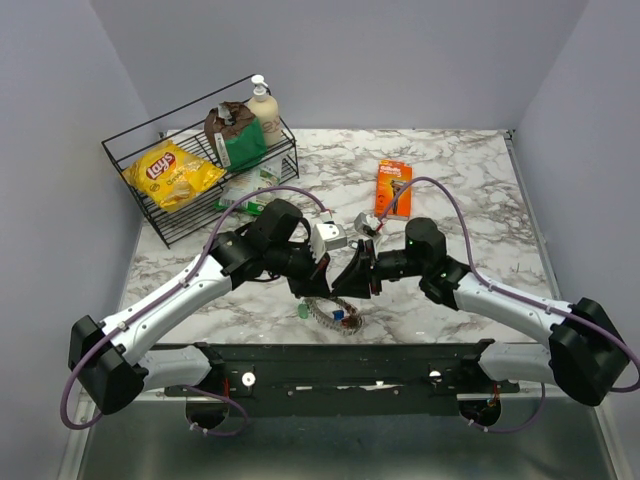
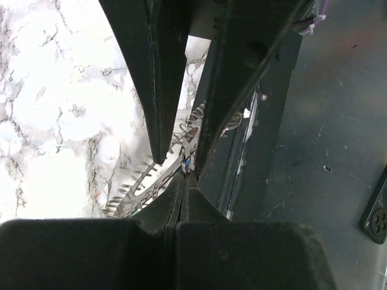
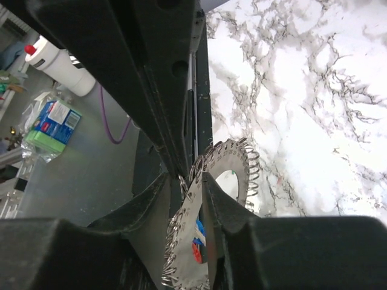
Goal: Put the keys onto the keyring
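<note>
The step in hand is judged to be the steadying of the keyring (image 3: 225, 154) between the two grippers so that a key can be threaded on. It is best done with the ring held by one gripper while the other is closed gently on the wire itself. The small silvery pieces fanned round it should be avoided, as they are likely to slip or splay under the pads. The ring should be presented edge-on to the closing jaws and raised no more than is needed, since a thin ring pinched at one point can swivel. The left gripper (image 2: 184, 177) is seen fully closed, its fingertips met on the ring's edge, so the ring appears to be nipped there. The right gripper (image 3: 184, 179) is partly open. The ring is passed between its fingers, close against the one on the table side, while a narrow gap is left at the other, so a firm grip cannot be claimed. The blue and red key heads (image 3: 198, 241) are seen deep between the right gripper's fingers, against the ring; whether they are already threaded on it cannot be told. The green key (image 1: 303, 311) is seen from above just below the left gripper's tips, beside the ring.
</note>
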`<action>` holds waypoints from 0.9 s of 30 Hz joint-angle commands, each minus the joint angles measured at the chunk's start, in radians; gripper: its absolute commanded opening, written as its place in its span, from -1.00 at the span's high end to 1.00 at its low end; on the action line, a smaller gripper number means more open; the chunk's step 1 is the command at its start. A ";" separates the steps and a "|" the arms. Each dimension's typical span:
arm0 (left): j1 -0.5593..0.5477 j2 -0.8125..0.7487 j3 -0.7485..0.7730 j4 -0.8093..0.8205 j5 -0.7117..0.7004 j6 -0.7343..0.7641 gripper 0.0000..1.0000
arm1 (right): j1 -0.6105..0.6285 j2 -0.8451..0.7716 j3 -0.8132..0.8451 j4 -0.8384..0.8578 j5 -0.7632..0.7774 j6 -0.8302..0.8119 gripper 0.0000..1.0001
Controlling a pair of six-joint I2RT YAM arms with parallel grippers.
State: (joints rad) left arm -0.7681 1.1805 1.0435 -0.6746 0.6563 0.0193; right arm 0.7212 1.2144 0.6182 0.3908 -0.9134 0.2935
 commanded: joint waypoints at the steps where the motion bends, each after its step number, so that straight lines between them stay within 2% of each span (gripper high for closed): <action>1: -0.005 -0.035 0.032 0.035 0.045 0.010 1.00 | 0.007 0.007 0.012 -0.016 -0.002 -0.019 0.31; 4: -0.005 -0.036 0.030 0.038 0.051 0.007 1.00 | 0.006 0.004 0.009 -0.021 0.001 -0.020 0.50; 5: -0.005 -0.036 0.030 0.041 0.051 0.005 1.00 | 0.007 0.004 0.009 -0.021 0.001 -0.020 0.66; 7: -0.007 -0.035 0.030 0.041 0.052 0.007 1.00 | 0.007 0.005 0.012 -0.021 0.001 -0.019 0.81; 8: -0.007 -0.035 0.030 0.041 0.049 0.007 1.00 | 0.007 0.004 0.014 -0.024 0.002 -0.020 0.99; 17: -0.007 -0.054 0.026 0.087 -0.018 -0.015 0.98 | 0.009 -0.047 0.009 -0.026 0.065 -0.016 0.99; 18: -0.007 -0.059 0.023 0.099 -0.030 -0.015 0.94 | 0.007 -0.058 0.003 -0.026 0.076 -0.014 0.99; 19: -0.007 -0.067 0.017 0.113 -0.050 -0.044 0.77 | 0.007 -0.068 0.000 -0.024 0.100 -0.013 0.99; 21: -0.005 -0.090 -0.003 0.162 -0.084 -0.085 0.57 | 0.007 -0.101 -0.008 -0.018 0.120 -0.011 0.99; 22: -0.005 -0.097 -0.010 0.174 -0.105 -0.093 0.36 | 0.007 -0.110 -0.011 -0.012 0.129 -0.008 0.99; 23: -0.007 -0.111 -0.017 0.197 -0.121 -0.110 0.23 | 0.007 -0.119 -0.012 -0.004 0.148 -0.007 0.99; 25: -0.005 -0.124 -0.022 0.211 -0.152 -0.120 0.04 | 0.007 -0.147 -0.017 0.005 0.160 -0.004 0.99; 27: -0.005 -0.146 -0.030 0.239 -0.193 -0.142 -0.06 | 0.007 -0.165 -0.017 0.011 0.176 -0.002 0.99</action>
State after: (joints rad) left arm -0.7681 1.0809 1.0351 -0.5388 0.5644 -0.0608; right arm 0.7254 1.0966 0.6106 0.3580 -0.8021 0.2878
